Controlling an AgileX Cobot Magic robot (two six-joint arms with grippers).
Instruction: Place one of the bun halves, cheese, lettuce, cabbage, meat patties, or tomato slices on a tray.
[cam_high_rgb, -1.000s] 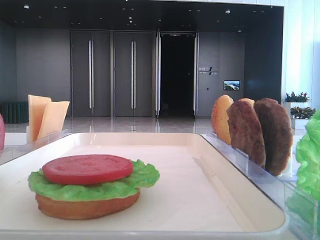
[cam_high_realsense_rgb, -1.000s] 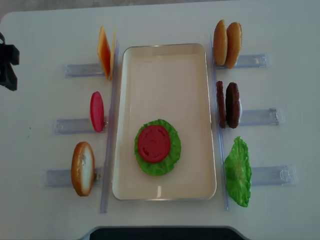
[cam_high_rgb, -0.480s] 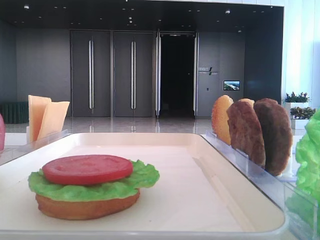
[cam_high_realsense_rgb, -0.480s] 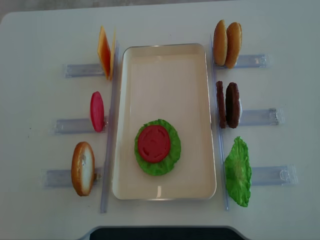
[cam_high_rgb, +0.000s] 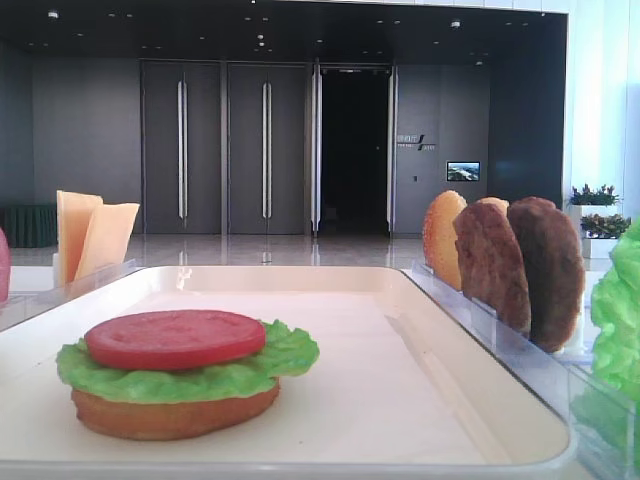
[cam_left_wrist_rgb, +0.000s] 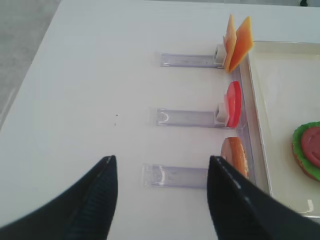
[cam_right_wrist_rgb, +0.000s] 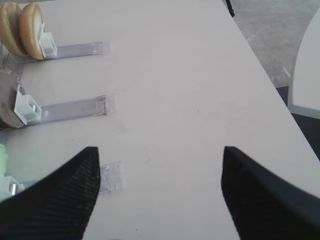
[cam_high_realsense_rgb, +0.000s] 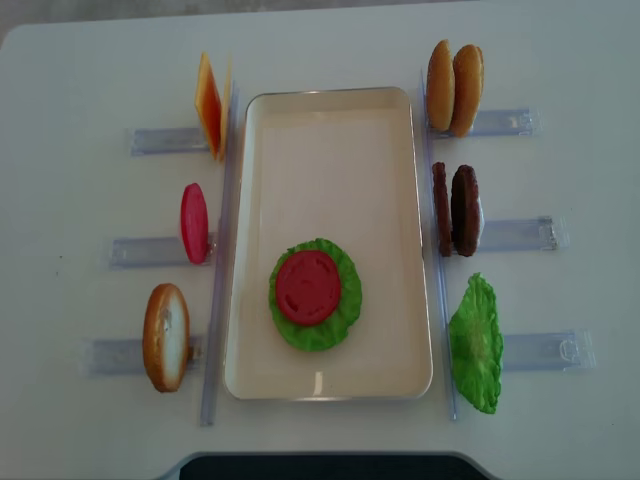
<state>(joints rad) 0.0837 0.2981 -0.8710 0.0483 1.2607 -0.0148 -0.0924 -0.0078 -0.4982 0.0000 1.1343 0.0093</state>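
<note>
Stack sitting on the tray, both grippers standing back with jaws wide.

A tomato slice (cam_high_realsense_rgb: 308, 287) is lying on lettuce (cam_high_realsense_rgb: 343, 312) over a bun half (cam_high_rgb: 170, 415), all resting in the near part of the tray (cam_high_realsense_rgb: 330, 130); nothing here is differing from a second ago except that a dark object at the overhead view's left edge is no longer showing. The left gripper (cam_left_wrist_rgb: 162, 197) is hovering over bare table left of the tray, fingers (cam_left_wrist_rgb: 90, 200) spread wide and holding nothing. The right gripper (cam_right_wrist_rgb: 160, 192) is hovering over the table right of the holders, jaws likewise wide and empty. Cheese (cam_high_realsense_rgb: 210, 105), a tomato slice (cam_high_realsense_rgb: 194, 223) and a bun half (cam_high_realsense_rgb: 166, 337) are standing along the tray's left side; buns (cam_high_realsense_rgb: 454, 87), patties (cam_high_realsense_rgb: 456, 210) and lettuce (cam_high_realsense_rgb: 476, 345) along its right. The tray's far half is lying bare.
</note>
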